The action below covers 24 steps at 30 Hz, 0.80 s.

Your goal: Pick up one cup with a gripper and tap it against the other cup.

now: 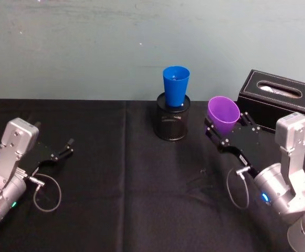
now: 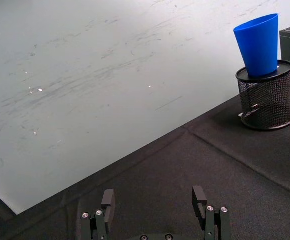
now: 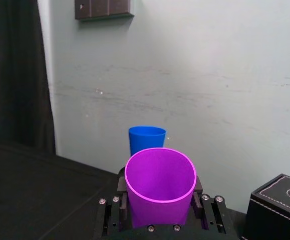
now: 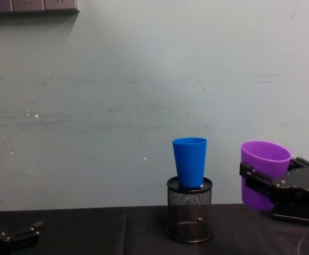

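Purple cup (image 1: 223, 114): clamped by right gripper (image 1: 224, 124), seemingly lifted. Blue cup (image 4: 190, 162): standing on mesh holder (image 4: 189, 219); seen apart in chest view, half hidden in right wrist view. Left gripper (image 2: 154, 200): parked, spread, empty.

A table covered with a black cloth (image 1: 115, 173) carries everything. The cloth reaches to the pale wall behind, and it has one straight crease from front to back, a little left of the middle, and some small wrinkles on the right side. Near the back edge, about in the middle, a black round wire-mesh pen holder (image 1: 172, 123) stands upright on the cloth. At the right rear, apart from the holder, lies a black rectangular tissue box (image 1: 278, 97) with white stitching.
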Available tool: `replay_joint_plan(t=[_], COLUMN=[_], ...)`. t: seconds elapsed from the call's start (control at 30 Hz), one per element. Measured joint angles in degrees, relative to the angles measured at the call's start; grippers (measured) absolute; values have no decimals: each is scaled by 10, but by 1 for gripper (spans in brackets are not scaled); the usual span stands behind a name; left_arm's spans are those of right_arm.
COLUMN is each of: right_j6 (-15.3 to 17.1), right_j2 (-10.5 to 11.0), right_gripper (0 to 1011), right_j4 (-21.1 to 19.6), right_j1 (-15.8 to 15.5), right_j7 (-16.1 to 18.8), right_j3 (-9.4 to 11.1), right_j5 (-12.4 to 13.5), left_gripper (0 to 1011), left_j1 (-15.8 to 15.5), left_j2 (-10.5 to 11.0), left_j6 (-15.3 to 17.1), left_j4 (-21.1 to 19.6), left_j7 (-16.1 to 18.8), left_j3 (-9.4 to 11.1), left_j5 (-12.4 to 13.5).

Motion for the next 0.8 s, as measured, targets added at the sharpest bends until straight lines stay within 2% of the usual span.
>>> replay_joint_plan(t=[0.33, 0.67, 0.8], right_j6=[-2, -12, -23], right_j2=[-12, -20, -24], right_gripper=[726, 726, 726], right_j4=[46, 99, 131], right_j1=[41, 80, 106], right_j7=[14, 31, 37], right_j3=[9, -1, -5], right_j5=[24, 33, 32], left_gripper=[1011, 1012, 1011], left_j1=[0, 0, 0], left_j2=[0, 0, 0], left_j6=[0, 0, 0], left_j4=[0, 0, 0], left_j7=[0, 0, 0], left_j3=[0, 0, 0], left_j5=[0, 0, 0])
